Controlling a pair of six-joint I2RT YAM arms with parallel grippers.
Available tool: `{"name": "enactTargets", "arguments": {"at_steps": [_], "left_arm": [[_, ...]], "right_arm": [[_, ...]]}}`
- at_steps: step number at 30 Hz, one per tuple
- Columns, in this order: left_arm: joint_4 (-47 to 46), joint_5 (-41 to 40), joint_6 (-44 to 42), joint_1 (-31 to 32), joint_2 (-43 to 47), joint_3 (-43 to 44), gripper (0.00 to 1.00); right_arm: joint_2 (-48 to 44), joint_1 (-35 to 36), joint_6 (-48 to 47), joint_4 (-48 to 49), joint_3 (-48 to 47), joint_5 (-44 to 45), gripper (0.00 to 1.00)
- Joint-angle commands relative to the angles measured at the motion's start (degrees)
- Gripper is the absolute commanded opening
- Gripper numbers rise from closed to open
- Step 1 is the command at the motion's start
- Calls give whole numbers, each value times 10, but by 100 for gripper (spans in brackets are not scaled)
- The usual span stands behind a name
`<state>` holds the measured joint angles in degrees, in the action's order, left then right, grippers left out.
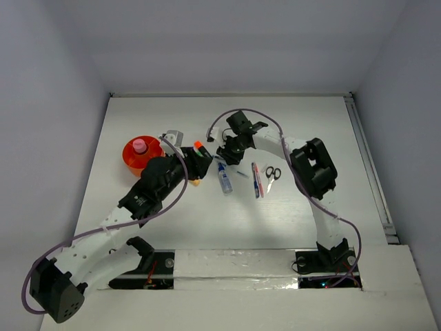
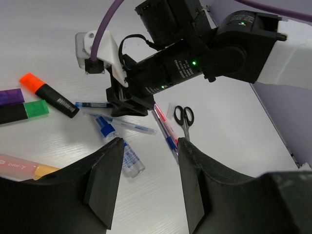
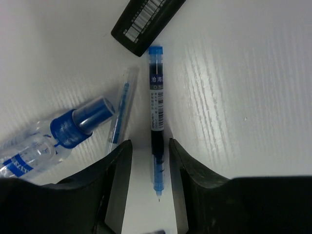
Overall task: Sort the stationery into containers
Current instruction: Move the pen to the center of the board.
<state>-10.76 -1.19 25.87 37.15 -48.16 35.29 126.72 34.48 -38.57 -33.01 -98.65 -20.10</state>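
The orange holder (image 1: 131, 160) stands at the left with a pink-capped bottle (image 1: 140, 145) in it. My left gripper (image 2: 148, 161) is open and empty above the table, between the blue-capped bottle (image 2: 119, 148) and two pens (image 2: 165, 129). The orange (image 2: 48, 93), green (image 2: 27, 110) and purple (image 2: 9, 96) highlighters and the yellow marker (image 2: 24, 168) lie to its left. The scissors (image 2: 184, 117) lie to the right. My right gripper (image 3: 150, 144) is open and low, its jaws on either side of a thin blue pen (image 3: 156, 112), with gaps on both sides.
A clear thin pen (image 3: 119, 112) and the blue-capped bottle (image 3: 58, 131) lie just left of the right gripper's fingers. A highlighter's black end (image 3: 146, 19) lies beyond the blue pen. The two grippers are close together (image 1: 226, 157). Walls stand at the table's sides and back.
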Motion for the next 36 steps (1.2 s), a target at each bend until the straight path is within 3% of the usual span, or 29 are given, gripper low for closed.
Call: {"name": "enactTargets", "arguments": {"at_steps": [1, 6, 11, 13, 14, 15, 16, 18, 19, 21, 23, 27, 30, 31, 36], "left_arm": [[-36, -18, -3, 1, 0, 34, 45], [-32, -48, -12, 1, -11, 54, 46], [-38, -76, -16, 1, -60, 74, 46], [-30, -72, -26, 1, -90, 99, 46], [-22, -71, -32, 1, -134, 112, 45], [-10, -69, -47, 1, -159, 129, 43], [12, -63, -60, 1, -183, 168, 35], [31, -65, -85, 1, -249, 206, 25], [40, -72, -112, 1, -267, 239, 12], [32, -52, -151, 1, -322, 275, 1], [29, -18, -219, 1, -372, 298, 0], [70, 32, -337, 6, -462, 363, 5], [146, 27, -394, 12, -526, 414, 23], [166, 19, -404, 12, -539, 427, 33], [213, 17, -450, 17, -582, 445, 47]], "right_arm": [[-42, -1, 12, 38, 17, -3, 43], [-109, -14, 52, 95, 53, -19, 47], [-212, -32, 125, 224, 165, -28, 47], [-272, -38, 182, 261, 203, -17, 44], [-293, -38, 238, 307, 253, 11, 35], [-315, -45, 274, 331, 281, 29, 23], [-360, -52, 310, 379, 309, 71, 0], [-405, -52, 428, 411, 393, 102, 0], [-428, -52, 457, 448, 423, 115, 0], [-498, -52, 549, 476, 506, 145, 0], [-567, -52, 593, 480, 551, 194, 0], [-686, -52, 659, 449, 632, 227, 0], [-760, -52, 664, 415, 665, 221, 0], [-804, -52, 663, 399, 675, 222, 0], [-886, -52, 637, 344, 681, 232, 2]]}}
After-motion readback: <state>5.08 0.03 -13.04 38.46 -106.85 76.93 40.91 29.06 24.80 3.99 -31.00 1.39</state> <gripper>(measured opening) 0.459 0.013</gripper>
